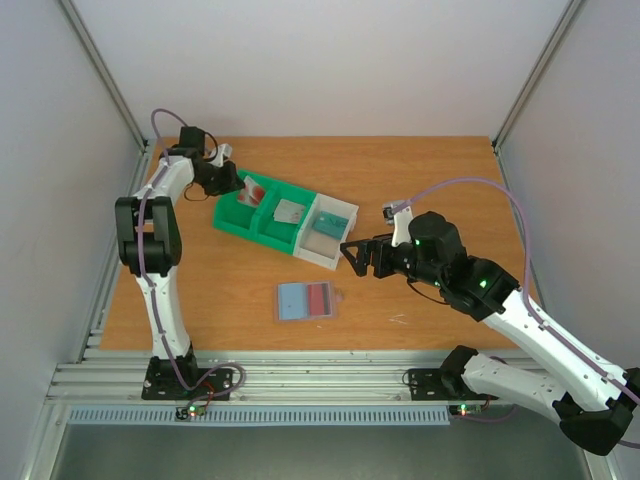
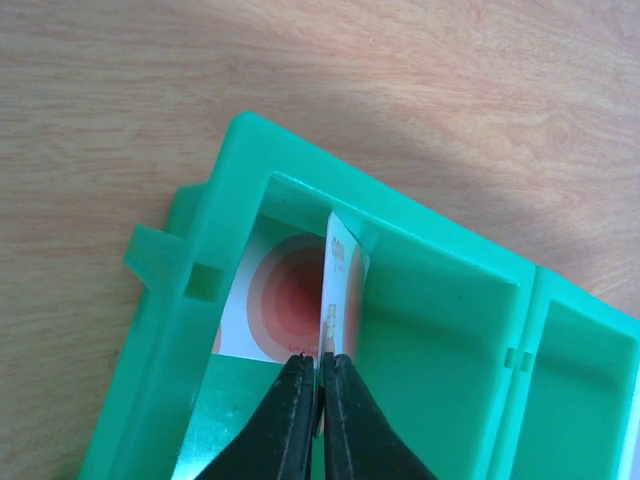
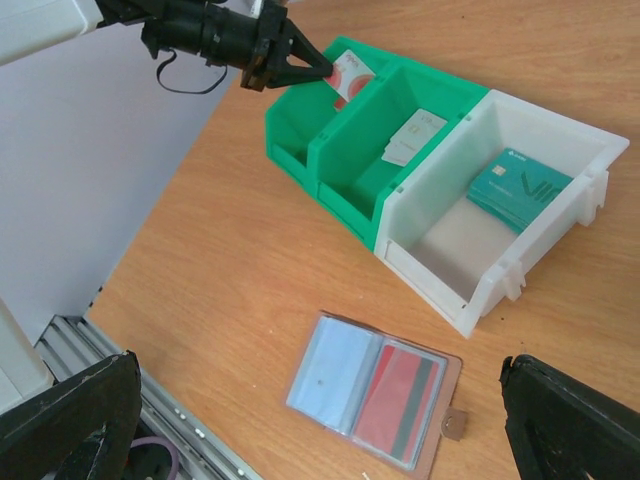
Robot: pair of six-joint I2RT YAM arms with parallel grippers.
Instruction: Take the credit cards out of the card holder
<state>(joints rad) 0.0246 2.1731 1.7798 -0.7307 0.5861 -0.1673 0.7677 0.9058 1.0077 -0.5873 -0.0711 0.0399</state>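
Card holder (image 1: 305,300) lies opened flat on the wooden table (image 1: 430,170), on the near side of the three-compartment tray (image 3: 345,195) and apart from it, facing the seam between the tray's middle green bin and its white end bin. Its half nearer the tray's white end shows a red card (image 3: 400,400) with a dark stripe behind a clear pocket; its other half shows a pale blue face, and whether that is a card cannot be told. One credit card, the white card (image 3: 350,72) with a red-pink patch, stands tilted on edge in the tray's outer green bin, at the end farthest from the white bin. The left gripper (image 2: 320,362) reaches into that bin from the tray's far end, its dark fingers pinched together on the card's edge. A pale grey card (image 3: 415,135) leans inside the tray's middle green bin, and a teal card (image 3: 520,188) lies flat in the white bin. The right gripper (image 1: 348,257) hangs above the table just beside the tray's white end, its jaws spread wide with nothing between them.
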